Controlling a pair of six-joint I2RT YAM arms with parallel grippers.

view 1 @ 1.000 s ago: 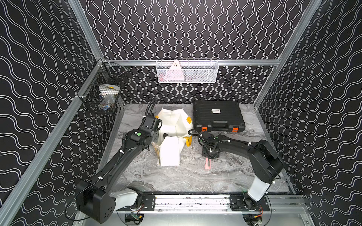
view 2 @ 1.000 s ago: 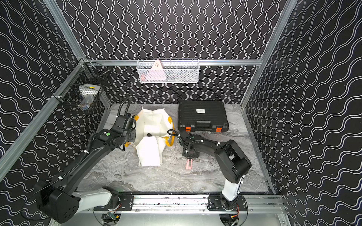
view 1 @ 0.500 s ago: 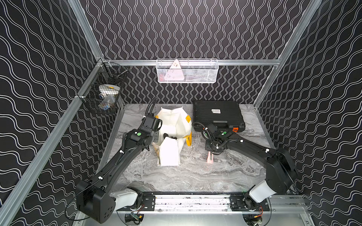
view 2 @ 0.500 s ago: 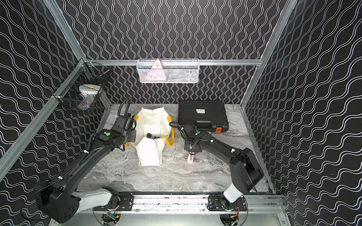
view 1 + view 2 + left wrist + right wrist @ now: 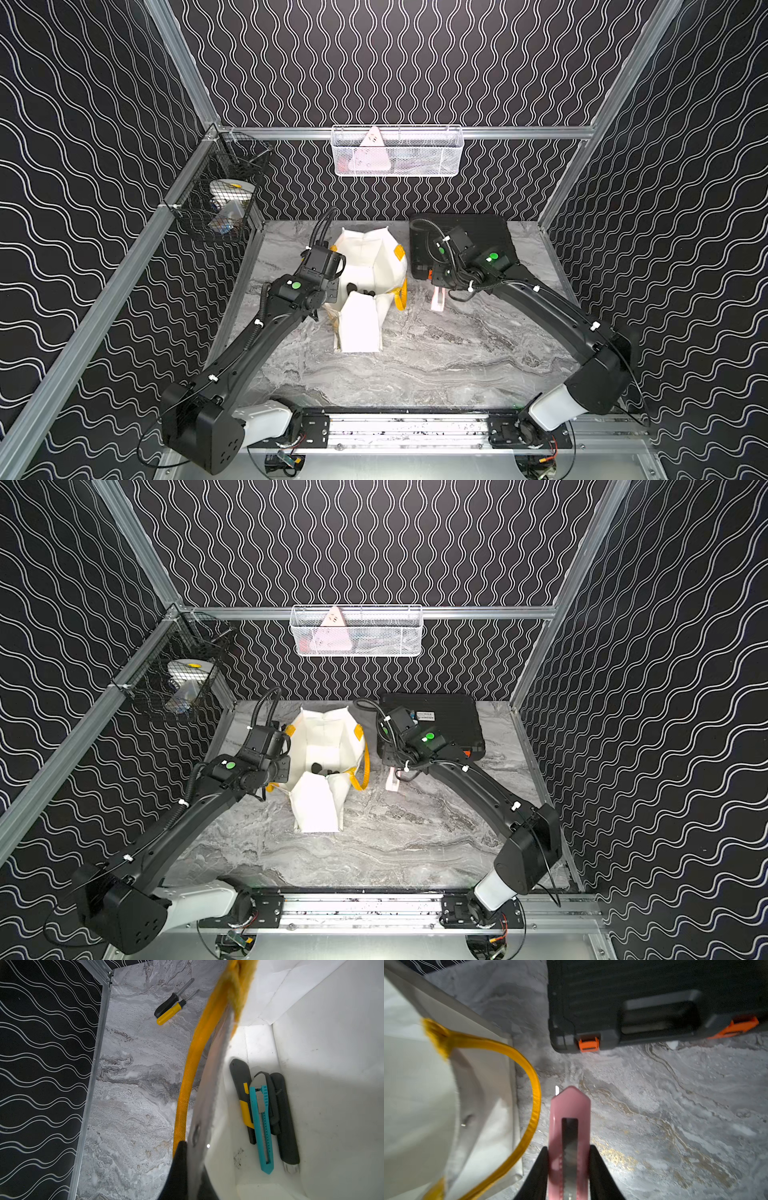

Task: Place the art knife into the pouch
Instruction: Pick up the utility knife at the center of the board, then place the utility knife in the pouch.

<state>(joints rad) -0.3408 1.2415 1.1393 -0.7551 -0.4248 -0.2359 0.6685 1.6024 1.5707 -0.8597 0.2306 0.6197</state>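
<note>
- Right gripper (image 5: 569,1153): clenched on the pink art knife (image 5: 570,1118), with one black finger (image 5: 542,1165) against each long side of the body. The pointed end projects past the fingertips, and a metal strip shows through a slot in the body.
- Art knife, location: outside the pouch (image 5: 425,1084), over the worktop (image 5: 675,1126). It sits between the pouch and the black case (image 5: 612,991) and just beside the pouch's yellow handle (image 5: 534,1093). In both top views it hangs below the right gripper (image 5: 438,286). Its tip is clear of the worktop.
- Left gripper (image 5: 191,1159): shut, pinching the rim of the pouch wall nearest the left arm, next to the other yellow loop (image 5: 187,1084).
- Pouch: white, standing on the worktop with its mouth open upward in both top views (image 5: 324,737).
- Pouch contents, per the left wrist view: four cutters lie together on the bottom and touch one another. They are a black-and-yellow cutter (image 5: 244,1101), a teal cutter (image 5: 262,1126), a dark grey cutter (image 5: 284,1118) and a black cutter with a metal end.
- Black case: closed, orange latches (image 5: 588,1044) facing the right gripper, set at the back of the worktop on the right arm's side.
- Worktop beyond the pouch on the left arm's side: two screwdrivers lying together, one with a black handle (image 5: 166,1006) and one with a yellow handle (image 5: 169,1014).
</note>
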